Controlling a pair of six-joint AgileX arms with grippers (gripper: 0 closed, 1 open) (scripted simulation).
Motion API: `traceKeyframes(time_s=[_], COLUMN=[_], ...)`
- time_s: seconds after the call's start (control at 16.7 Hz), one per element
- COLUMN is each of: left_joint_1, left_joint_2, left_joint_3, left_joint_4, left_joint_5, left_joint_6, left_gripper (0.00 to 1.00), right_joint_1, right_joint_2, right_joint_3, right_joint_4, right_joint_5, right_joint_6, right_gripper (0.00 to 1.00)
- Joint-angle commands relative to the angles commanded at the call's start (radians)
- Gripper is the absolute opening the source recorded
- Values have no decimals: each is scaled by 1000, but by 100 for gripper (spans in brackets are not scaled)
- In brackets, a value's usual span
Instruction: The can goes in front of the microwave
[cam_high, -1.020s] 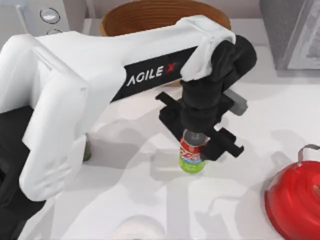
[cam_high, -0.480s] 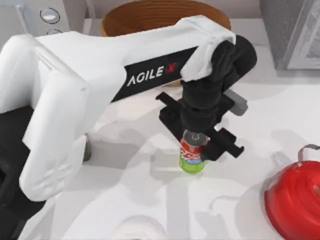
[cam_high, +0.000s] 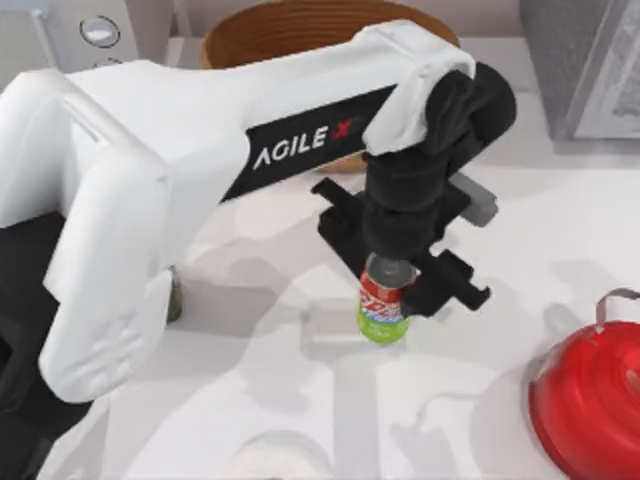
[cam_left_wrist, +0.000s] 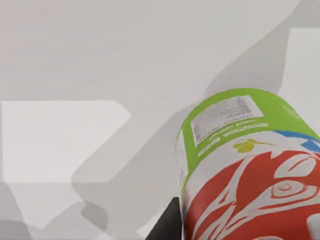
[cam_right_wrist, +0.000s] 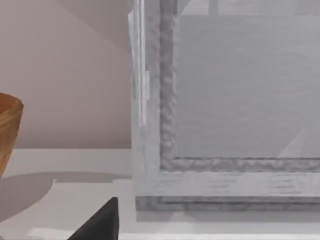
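My left hand (cam_high: 398, 283) grips the upright can (cam_high: 383, 306) mid-counter; the microwave (cam_high: 60, 28) sits at the far left corner, so the carry runs leftward and back

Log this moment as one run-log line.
left gripper: shut on can | can: upright, mid-table | right arm: parked facing grey box

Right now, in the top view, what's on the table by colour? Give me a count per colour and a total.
Red, white and green: 1, the can, held upright in the left gripper.
Brown: 1, the bowl at the back.
Red: 1, the domed object at the right edge.
Grey: 1, the boxy appliance at the back right.
White: 2, the appliance with a dial at the back left and the round object at the front edge.
Dark green: 1, the object partly hidden by the arm at the left.
Total: 7
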Motion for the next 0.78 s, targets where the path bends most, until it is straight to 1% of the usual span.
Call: traceKeyframes(time_s=[0.24,0.54,0.66,0.78], left_joint_1=[1,2,36,111], left_joint_2=[-10,-8,-40,-104], left_joint_3=[93,103,106,114], left_joint_4=[-99,-109,-113,-121], left_joint_5=[0,1,10,26], left_joint_6=[-1,1,25,70], left_gripper=[0,0,0,0], right_joint_1=[0,0,0,0], right_joint_2=[0,0,0,0], right_joint_3=[0,0,0,0], right_joint_4=[0,0,0,0], right_joint_5=[0,0,0,0], right_joint_6=[0,0,0,0], right_gripper=[100,100,100,100])
